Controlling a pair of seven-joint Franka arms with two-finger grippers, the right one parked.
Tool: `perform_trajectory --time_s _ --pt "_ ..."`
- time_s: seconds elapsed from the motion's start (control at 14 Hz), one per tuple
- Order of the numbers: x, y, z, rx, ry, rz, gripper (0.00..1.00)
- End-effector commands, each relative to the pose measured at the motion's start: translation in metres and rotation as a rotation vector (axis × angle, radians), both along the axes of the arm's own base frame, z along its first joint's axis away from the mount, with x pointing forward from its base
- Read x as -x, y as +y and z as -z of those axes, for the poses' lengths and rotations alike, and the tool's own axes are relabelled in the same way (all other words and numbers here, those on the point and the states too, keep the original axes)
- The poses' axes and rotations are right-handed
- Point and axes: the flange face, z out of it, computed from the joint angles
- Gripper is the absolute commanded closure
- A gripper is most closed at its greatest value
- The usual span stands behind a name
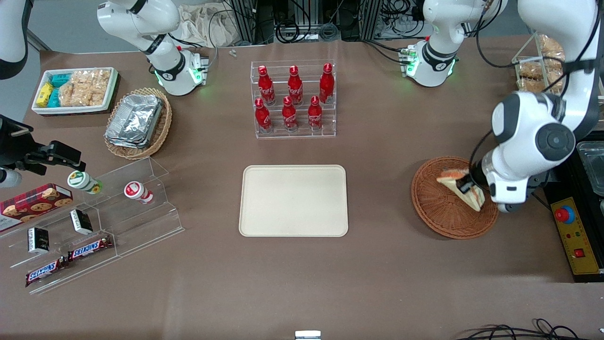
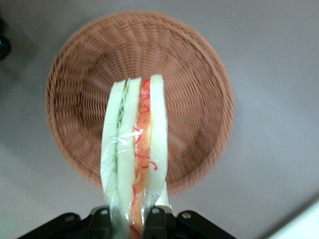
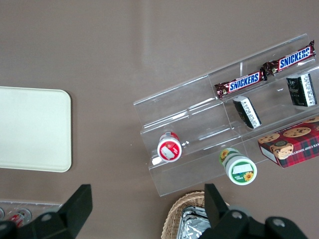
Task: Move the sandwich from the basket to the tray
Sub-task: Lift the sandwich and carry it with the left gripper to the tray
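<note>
My left gripper (image 1: 468, 185) is shut on the sandwich (image 1: 461, 188), a plastic-wrapped white wedge with an orange-red and green filling, and holds it lifted above the round reddish-brown wicker basket (image 1: 441, 208). In the left wrist view the sandwich (image 2: 135, 149) stands out from between my gripper's fingers (image 2: 130, 221), with the empty basket (image 2: 199, 99) below it. The cream-beige tray (image 1: 293, 200) lies flat at the middle of the table, toward the parked arm from the basket; its corner also shows in the right wrist view (image 3: 30, 129).
A clear rack of red bottles (image 1: 293, 99) stands farther from the front camera than the tray. A control box with a red button (image 1: 573, 233) lies beside the basket at the working arm's end. A clear stepped shelf with snacks (image 1: 89, 222) is toward the parked arm's end.
</note>
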Motion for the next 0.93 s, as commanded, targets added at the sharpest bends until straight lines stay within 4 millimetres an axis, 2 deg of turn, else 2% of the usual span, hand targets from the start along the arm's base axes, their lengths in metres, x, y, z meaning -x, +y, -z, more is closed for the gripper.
perform_trajectory --time_s 0.0,0.21,0.5,0.64,0.86 --pt "0.006 -0.053 -0.032 0.012 0.028 0.134 1.0" --pt "0.019 -0.146 -0.036 0.074 -0.028 0.361 1.0" --pt "0.043 -0.247 -0.008 0.16 -0.106 0.521 1.0" --pt "0.052 -0.277 0.013 0.191 -0.099 0.566 1.0" --pt "0.057 -0.301 0.045 0.205 -0.115 0.626 1.0"
